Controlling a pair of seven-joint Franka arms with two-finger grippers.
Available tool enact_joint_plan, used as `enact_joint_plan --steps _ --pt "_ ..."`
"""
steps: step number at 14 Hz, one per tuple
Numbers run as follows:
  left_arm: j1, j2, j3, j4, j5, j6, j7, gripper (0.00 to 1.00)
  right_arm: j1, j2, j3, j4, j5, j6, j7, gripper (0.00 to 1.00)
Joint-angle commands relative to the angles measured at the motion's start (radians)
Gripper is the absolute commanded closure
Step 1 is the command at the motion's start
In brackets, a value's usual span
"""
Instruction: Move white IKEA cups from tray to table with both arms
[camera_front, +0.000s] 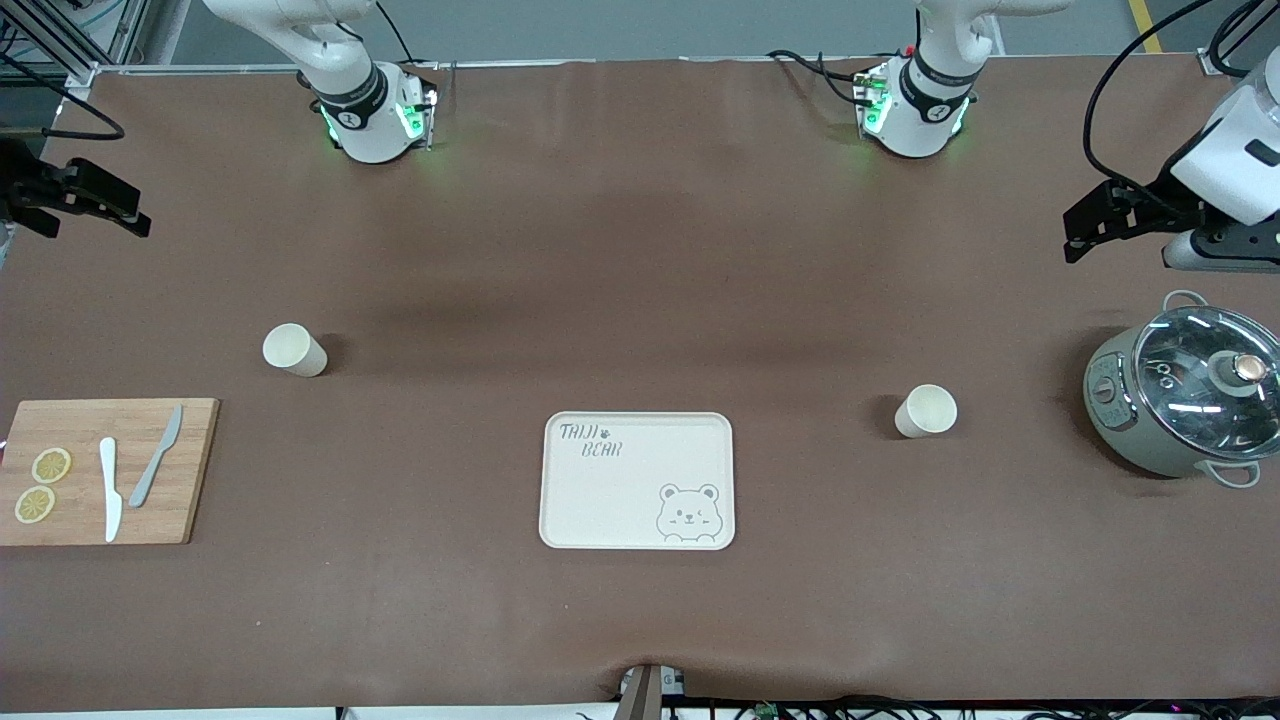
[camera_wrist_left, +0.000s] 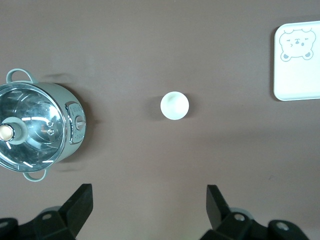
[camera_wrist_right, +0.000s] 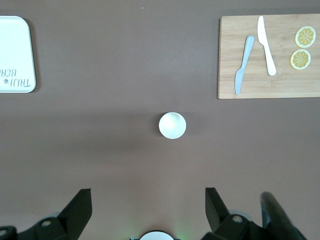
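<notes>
Two white cups stand upright on the brown table. One cup (camera_front: 295, 350) is toward the right arm's end; it also shows in the right wrist view (camera_wrist_right: 172, 125). The other cup (camera_front: 925, 411) is toward the left arm's end, beside the pot; it also shows in the left wrist view (camera_wrist_left: 174, 105). My left gripper (camera_front: 1100, 222) (camera_wrist_left: 150, 200) hangs open and empty high over the table's left-arm end. My right gripper (camera_front: 95, 205) (camera_wrist_right: 148, 202) hangs open and empty high over the right-arm end. Both are well above and apart from their cups.
A cream bear-printed tray (camera_front: 637, 480) lies mid-table, nearer the front camera than the cups. A grey pot with a glass lid (camera_front: 1185, 400) stands at the left arm's end. A wooden board (camera_front: 105, 470) with two knives and lemon slices lies at the right arm's end.
</notes>
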Motion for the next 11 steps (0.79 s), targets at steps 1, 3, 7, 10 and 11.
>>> enact_joint_plan --steps 1,3,7,10,11 --pt "0.006 -0.028 0.0 -0.019 -0.013 -0.007 -0.002 0.0 -0.005 -0.014 0.007 -0.014 -0.022 -0.01 0.01 0.0" --pt "0.004 -0.03 -0.002 -0.02 -0.013 -0.01 -0.002 0.0 -0.007 -0.013 0.007 -0.014 -0.02 -0.013 0.015 0.0" --pt "0.004 -0.056 -0.002 -0.019 -0.018 -0.049 -0.001 0.0 -0.008 -0.01 0.007 -0.013 -0.02 -0.024 0.015 0.0" --pt "0.001 -0.053 -0.002 -0.016 -0.022 -0.055 -0.001 0.0 -0.008 -0.005 0.001 -0.005 -0.02 -0.026 0.015 0.0" --pt "0.0 -0.053 -0.002 -0.013 -0.022 -0.055 -0.002 0.0 -0.007 -0.005 -0.001 -0.004 -0.02 -0.027 0.015 0.0"
